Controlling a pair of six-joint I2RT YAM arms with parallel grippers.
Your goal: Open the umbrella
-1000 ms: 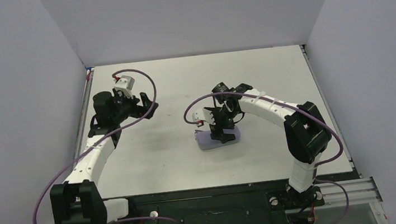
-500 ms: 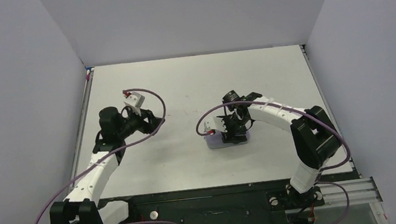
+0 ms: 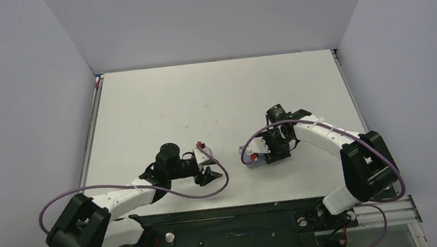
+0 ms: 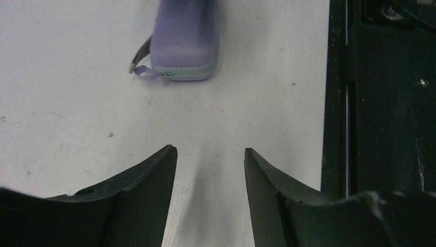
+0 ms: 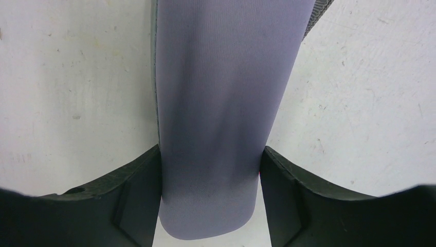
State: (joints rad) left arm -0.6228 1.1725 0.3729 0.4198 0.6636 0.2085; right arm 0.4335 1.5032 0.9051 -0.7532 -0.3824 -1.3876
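Swung in from the counter's (image 3: 200, 94) far left since a sec ago, the L arm is now held low by the near edge. L fingers (image 4: 211, 152) are parted w/ nothing between, aimed at 1 lavender zip case (image 4: 185, 36). That case, dragged to the right, is clamped across its width by the R fingers (image 5: 211, 154), apparently steadied so the zip can be worked. No umbrella is seen; it is presumed inside. Counted: 2 arms, 1 case, 1 strap loop (image 4: 140, 54).
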